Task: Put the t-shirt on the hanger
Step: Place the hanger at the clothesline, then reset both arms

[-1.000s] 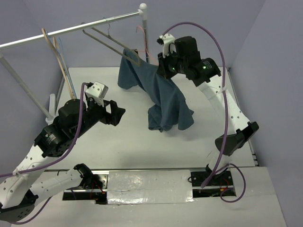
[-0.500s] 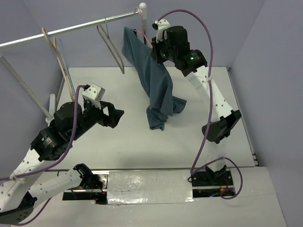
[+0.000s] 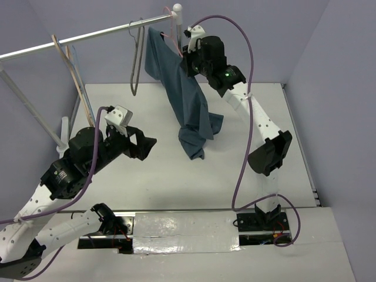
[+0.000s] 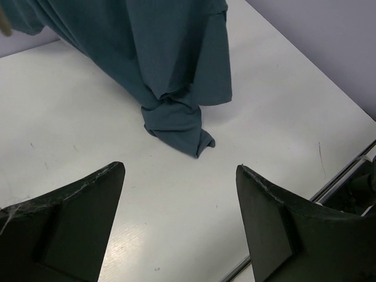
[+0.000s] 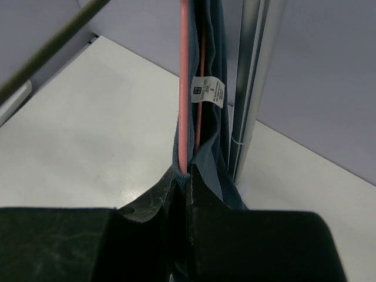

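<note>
The dark slate-blue t-shirt (image 3: 185,94) hangs in a long fold from high beside the rail's end post, and its lower end rests bunched on the table (image 4: 176,126). The thin red-pink hanger (image 5: 184,88) runs up inside the t-shirt's neck, next to the white label (image 5: 208,91). My right gripper (image 3: 181,57) (image 5: 187,176) is shut on the hanger wire, with the neck hem pinched in too. Well above the table's left, my left gripper (image 3: 147,144) (image 4: 179,197) stands open and holds nothing. It faces the t-shirt's lower end from a short way off.
A metal rail (image 3: 76,38) crosses the back to a white-capped post (image 3: 177,10) (image 5: 252,88). On the rail hang a grey-brown hanger (image 3: 136,64) just left of the t-shirt and pale wooden hangers (image 3: 71,67) further left. The table's front edge (image 4: 346,170) lies by my left gripper.
My right arm has moved the t-shirt and hanger back and leftward to the rail's end post. The grey-brown hanger has swung to hang straight down. My left arm has barely moved.
</note>
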